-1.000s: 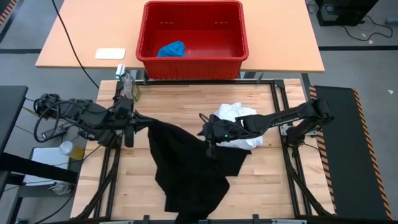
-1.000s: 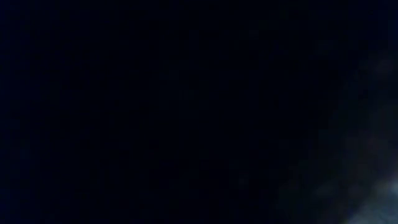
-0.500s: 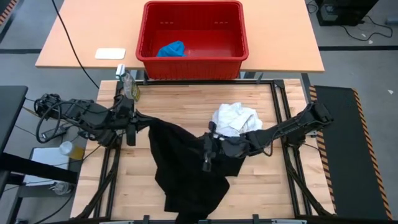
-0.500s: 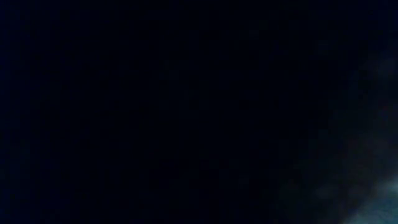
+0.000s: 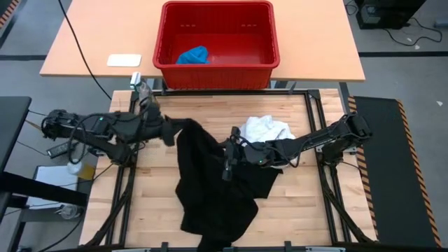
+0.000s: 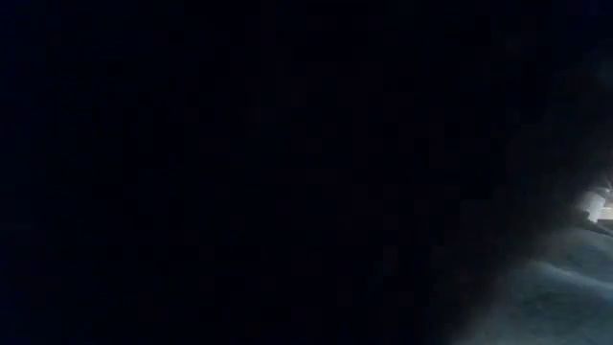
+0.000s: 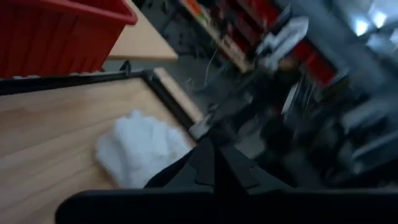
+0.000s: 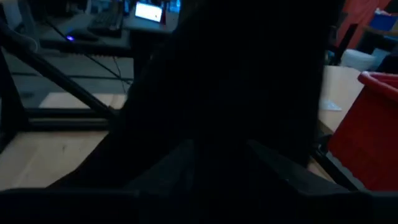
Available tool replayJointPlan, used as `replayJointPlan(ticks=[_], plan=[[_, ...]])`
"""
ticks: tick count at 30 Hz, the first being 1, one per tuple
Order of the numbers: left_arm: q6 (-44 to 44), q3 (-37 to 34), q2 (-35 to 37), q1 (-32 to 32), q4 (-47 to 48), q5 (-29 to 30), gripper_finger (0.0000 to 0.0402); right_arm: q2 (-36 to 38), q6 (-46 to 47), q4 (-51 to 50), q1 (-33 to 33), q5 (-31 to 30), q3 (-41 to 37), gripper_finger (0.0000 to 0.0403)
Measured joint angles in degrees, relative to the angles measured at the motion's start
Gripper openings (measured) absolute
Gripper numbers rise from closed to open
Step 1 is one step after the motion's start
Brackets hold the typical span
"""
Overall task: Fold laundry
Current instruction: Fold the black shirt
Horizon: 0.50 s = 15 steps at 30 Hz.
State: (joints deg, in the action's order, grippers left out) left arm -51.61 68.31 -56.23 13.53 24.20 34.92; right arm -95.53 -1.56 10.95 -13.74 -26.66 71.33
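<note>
The bench (image 5: 210, 112) is pale wood planks, smooth with a light sheen, edged by a matt black metal frame (image 5: 308, 126). Hanging over the bench, the black garment (image 5: 213, 189) is soft matt cloth, heavily creased. Right beside it the white garment (image 5: 264, 130) looks like fluffier, crumpled cloth. Behind the bench, the red basket (image 5: 217, 66) is glossy ribbed plastic with a bright blue cloth piece (image 5: 193, 55) bunched inside. Both arms look like matt dark plastic or metal.
</note>
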Motion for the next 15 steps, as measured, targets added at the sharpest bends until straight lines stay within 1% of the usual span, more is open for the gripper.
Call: replayJointPlan(ticks=[2,5,7,9,11,14,15], plan=[[-1.12,0.0,-0.92,-0.96,-4.14,-0.04,0.0004,0.0,1.13,-2.51,0.04,1.76,0.0,0.015],[1.15,0.0,-1.73,-1.21,-10.07,-0.41,0.0004,0.0,6.15,-8.32,0.82,6.3,0.0,0.015],[3.23,0.0,-1.67,-1.15,-12.81,-1.3,0.0004,0.02,10.83,-14.24,1.34,6.66,0.0,0.015],[4.42,0.0,-1.02,-0.93,-13.42,-1.31,0.0004,0.18,13.24,-18.54,1.48,7.59,-0.08,0.015],[5.5,-0.04,-0.02,-0.82,-13.29,-0.39,0.0004,0.59,12.56,-19.39,0.46,10.28,-0.08,0.015],[8.75,-0.04,1.28,-0.82,-15.08,2.94,0.0004,0.29,10.25,-18.79,-1.25,18.11,0.0,0.015],[10.56,-0.04,1.45,-0.82,-16.44,3.43,0.0004,-0.09,10.14,-18.57,-1.61,19.73,0.0,0.015]])
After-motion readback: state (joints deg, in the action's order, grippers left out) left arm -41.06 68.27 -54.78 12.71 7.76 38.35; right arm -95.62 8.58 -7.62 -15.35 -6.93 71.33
